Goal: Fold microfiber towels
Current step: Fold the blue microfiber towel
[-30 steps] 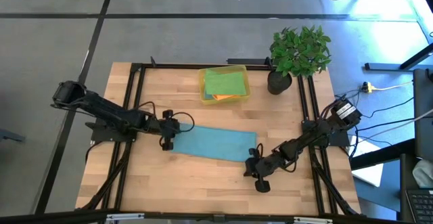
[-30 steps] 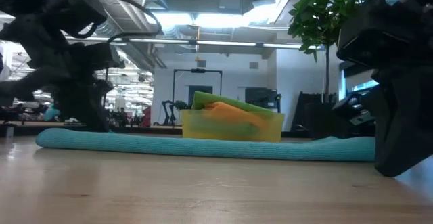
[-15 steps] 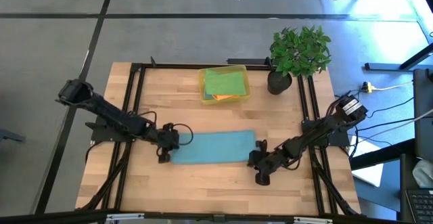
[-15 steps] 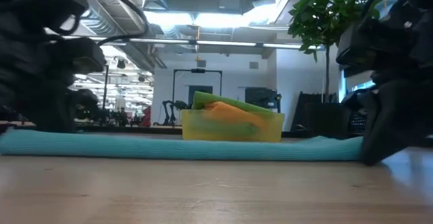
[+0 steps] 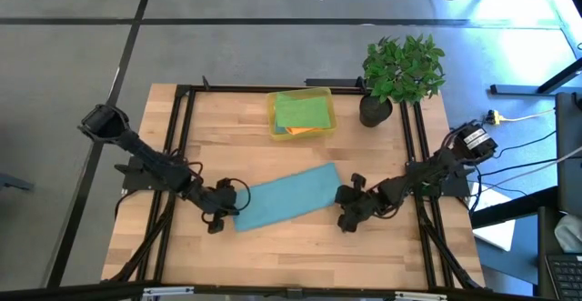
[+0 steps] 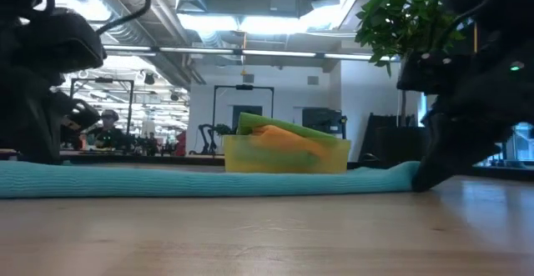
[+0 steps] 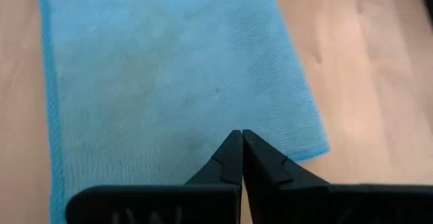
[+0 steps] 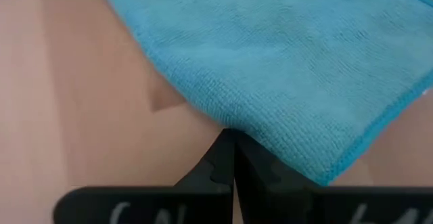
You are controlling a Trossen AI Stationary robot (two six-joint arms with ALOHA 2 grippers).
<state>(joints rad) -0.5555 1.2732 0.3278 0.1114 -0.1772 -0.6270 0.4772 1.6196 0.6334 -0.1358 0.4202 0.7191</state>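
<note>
A translucent yellow plastic bin (image 5: 326, 124) sits near the far edge of the light wooden desk (image 5: 273, 251), a leafy green potted plant (image 5: 400, 69) stands beside it at the far right corner, and grey floor (image 5: 227, 51) lies beyond.

Teal towel (image 5: 284, 196) swung round, now slanting the other way across the worktop (image 5: 300, 242). Left hand (image 5: 224, 212) drawn nearer the front edge; right hand (image 5: 346, 195) carried farther back.
</note>
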